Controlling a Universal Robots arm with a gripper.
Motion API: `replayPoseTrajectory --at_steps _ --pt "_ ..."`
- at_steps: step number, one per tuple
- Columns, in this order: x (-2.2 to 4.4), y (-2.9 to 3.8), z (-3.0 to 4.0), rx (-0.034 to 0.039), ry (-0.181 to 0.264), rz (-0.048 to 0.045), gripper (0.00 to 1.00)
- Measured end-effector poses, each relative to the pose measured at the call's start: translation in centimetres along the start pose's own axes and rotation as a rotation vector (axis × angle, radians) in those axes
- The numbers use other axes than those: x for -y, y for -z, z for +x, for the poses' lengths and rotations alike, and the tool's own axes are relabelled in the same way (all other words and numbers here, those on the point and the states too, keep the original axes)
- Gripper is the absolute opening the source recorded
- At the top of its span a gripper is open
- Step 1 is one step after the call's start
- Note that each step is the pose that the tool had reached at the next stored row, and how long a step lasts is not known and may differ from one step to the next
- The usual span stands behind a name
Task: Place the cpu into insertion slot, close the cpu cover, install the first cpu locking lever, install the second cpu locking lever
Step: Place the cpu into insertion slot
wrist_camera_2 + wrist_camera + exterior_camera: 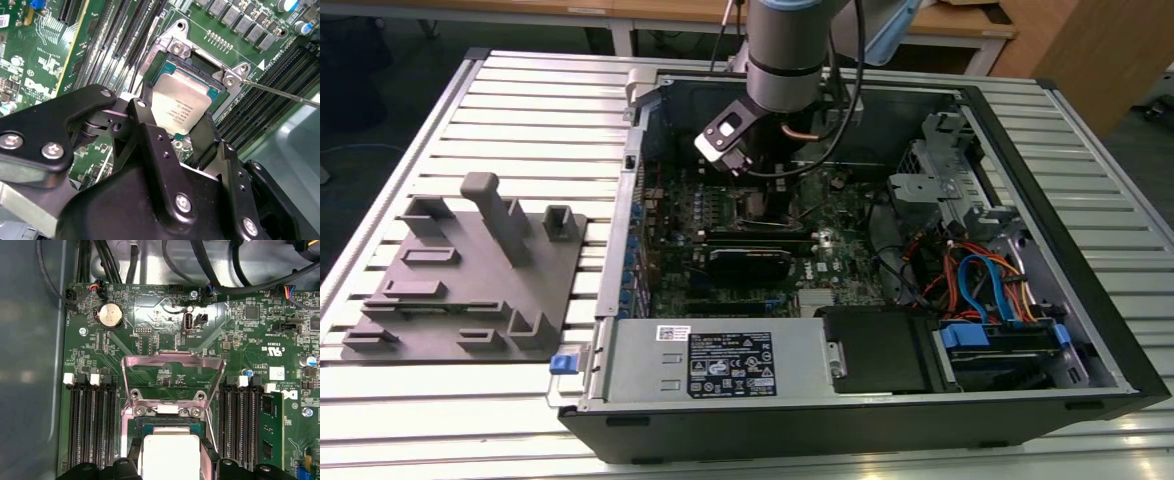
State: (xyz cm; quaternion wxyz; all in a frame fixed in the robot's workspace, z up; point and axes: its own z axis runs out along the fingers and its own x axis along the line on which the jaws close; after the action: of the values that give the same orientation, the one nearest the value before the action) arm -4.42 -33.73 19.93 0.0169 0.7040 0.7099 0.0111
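Two fingers [147,120] of my gripper [177,119] are clenched on the cpu [181,106], holding it by opposite edges right over the insertion slot [200,62]. The cpu cover [172,371] stands flipped up beyond it. If I lower the chip tilted or off square, I judge a corner could catch the slot's rim and bend the contacts underneath.

A robotics lab or workshop is being indicated: an opened desktop computer case [720,420] is being supported on a slatted aluminium bench [520,90] and reached into by a robot arm [787,60], with a grey fixture plate [454,290] alongside and wooden desks [961,25] behind.
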Motion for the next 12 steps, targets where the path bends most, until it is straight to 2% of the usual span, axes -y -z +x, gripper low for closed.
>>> replayPoseTrajectory --at_steps 12 --pt "0.02 -0.59 0.19 0.0002 -0.005 0.0001 0.54"
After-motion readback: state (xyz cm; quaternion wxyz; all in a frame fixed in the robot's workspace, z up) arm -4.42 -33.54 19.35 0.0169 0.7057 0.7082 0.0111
